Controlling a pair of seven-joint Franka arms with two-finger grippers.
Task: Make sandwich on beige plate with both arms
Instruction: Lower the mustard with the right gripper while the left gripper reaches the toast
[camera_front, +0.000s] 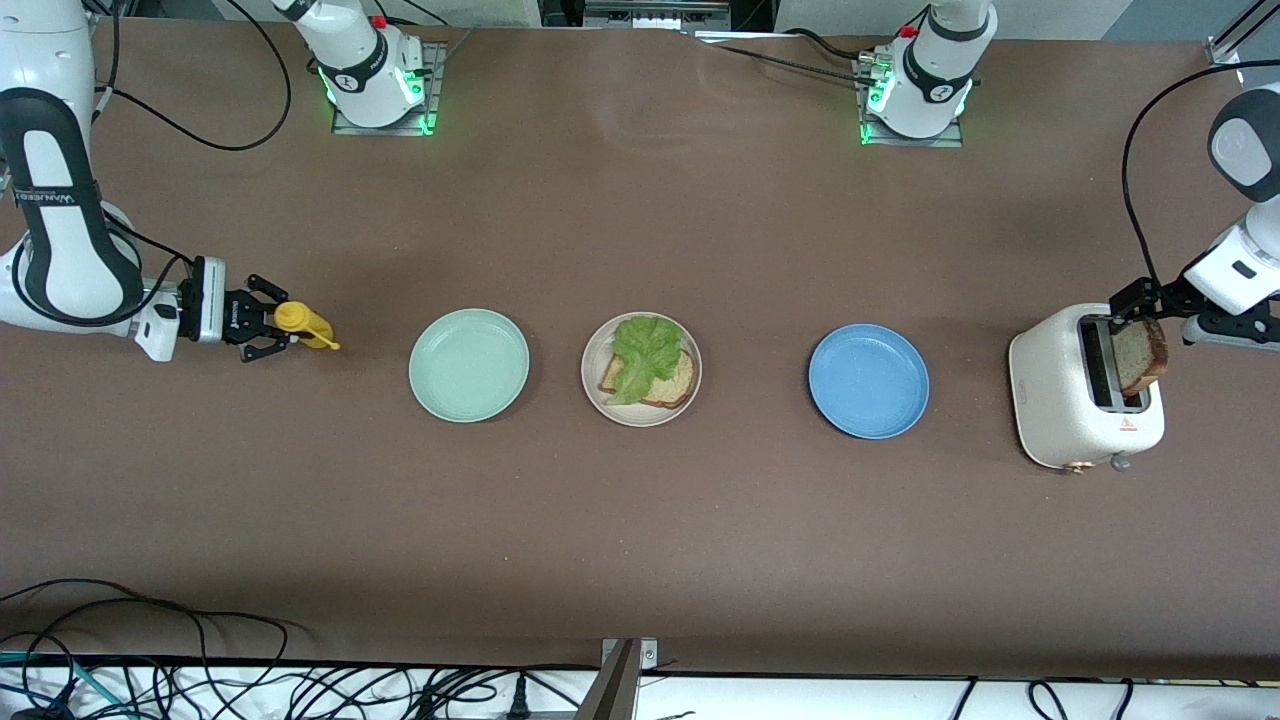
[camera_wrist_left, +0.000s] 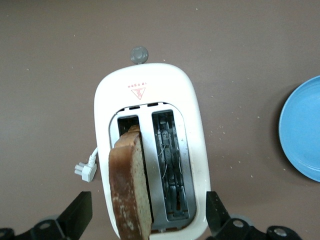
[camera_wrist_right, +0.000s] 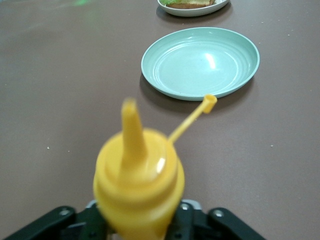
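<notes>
Three plates are set in a row across the brown table (camera_front: 640, 540): a mint-green plate (camera_front: 468, 364) toward the right arm's end, the beige plate (camera_front: 641, 369) in the middle, and a blue plate (camera_front: 868, 380) toward the left arm's end. On the beige plate one slice of brown bread (camera_front: 660, 384) is laid flat, and a ruffled lettuce leaf (camera_front: 643, 354) is spread over most of it; no slice is seen on top of the leaf. A cream toaster (camera_front: 1070, 405) is placed toward the left arm's end, past the blue plate, and a second slice of bread (camera_front: 1139, 357) is seen standing tilted in one of its slots, well above the slot's edge. The left gripper (camera_front: 1135, 305) is held over the toaster with its fingers (camera_wrist_left: 76, 214) spread wide on either side of it, nothing being pinched. At the right arm's end, the right gripper (camera_front: 268, 330) is seen low beside a yellow squeeze bottle (camera_front: 302, 322), whose cap hangs open on a thin strap toward the mint-green plate. The bottle's body is seen between the right gripper's fingers, but whether it is pinched or released cannot be told.
</notes>
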